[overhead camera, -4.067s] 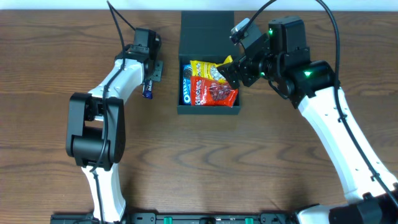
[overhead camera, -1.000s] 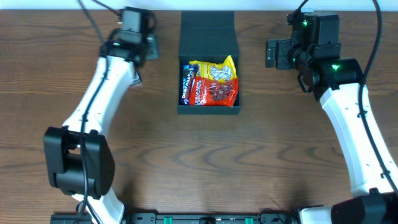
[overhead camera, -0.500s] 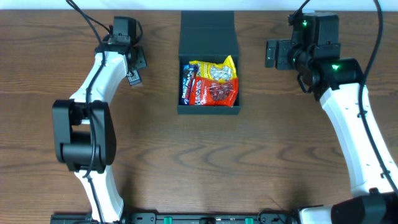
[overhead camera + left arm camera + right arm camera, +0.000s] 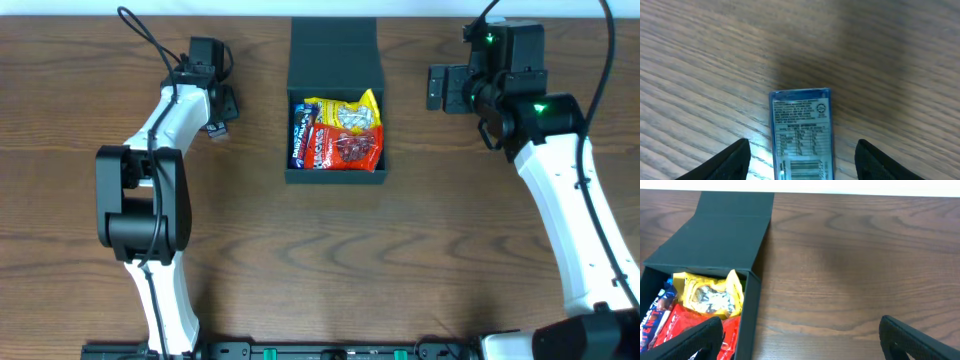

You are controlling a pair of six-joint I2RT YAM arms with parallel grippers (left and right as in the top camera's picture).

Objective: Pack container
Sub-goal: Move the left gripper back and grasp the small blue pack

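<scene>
My left gripper (image 4: 217, 113) sits far left, fingers spread, the arm folded sharply at its elbow. My right gripper (image 4: 436, 87) hangs far right, facing left, fingers wide apart.

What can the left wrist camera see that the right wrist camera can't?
Only the left wrist camera sees the blue packet lying on the wood between the left fingers, not touching them. Only the right wrist camera sees the open container with a yellow packet and a red packet inside. Both show the wooden table and wide-apart fingers, like the right fingers.
</scene>
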